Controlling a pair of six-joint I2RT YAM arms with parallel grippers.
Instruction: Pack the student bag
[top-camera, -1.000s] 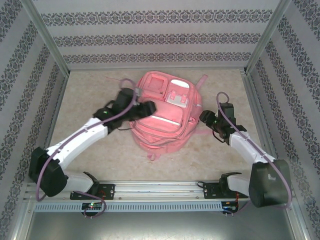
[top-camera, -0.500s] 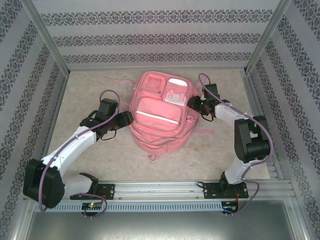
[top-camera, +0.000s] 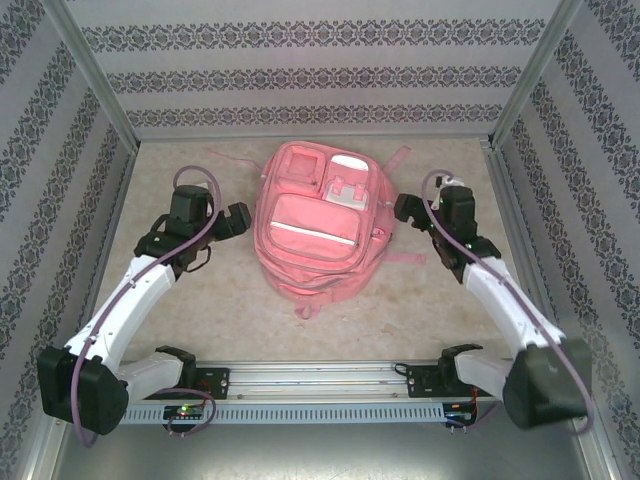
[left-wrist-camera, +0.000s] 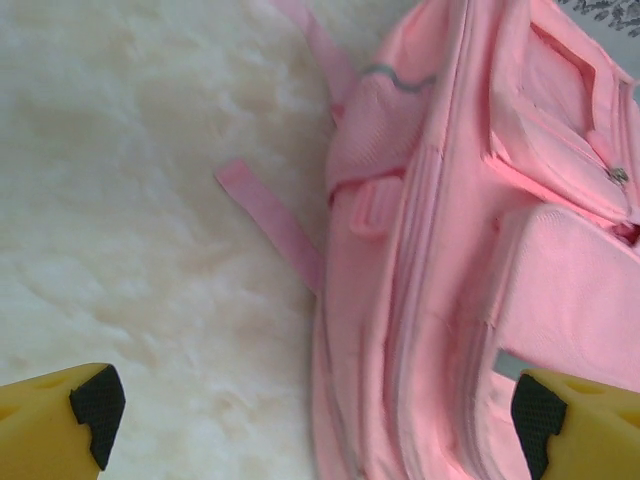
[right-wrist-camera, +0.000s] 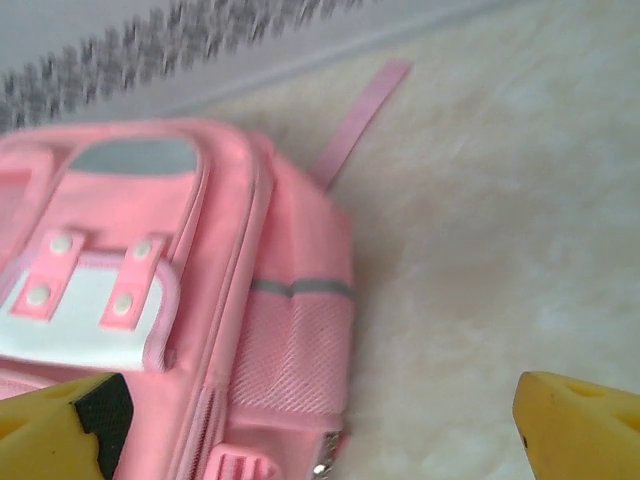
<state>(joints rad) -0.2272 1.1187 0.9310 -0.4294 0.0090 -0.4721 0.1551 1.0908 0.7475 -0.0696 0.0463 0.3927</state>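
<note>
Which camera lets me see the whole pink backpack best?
The top external view: the whole student bag is in frame. The left wrist view shows one side and a strap; the right wrist view, a corner with its mesh pocket.

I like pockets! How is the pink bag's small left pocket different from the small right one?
The left pocket is all pink; the right pocket has a white front. The right pocket has two pink studded tabs; the left pocket shows none. Both sit on the front of the bag, above its big pocket.
</note>
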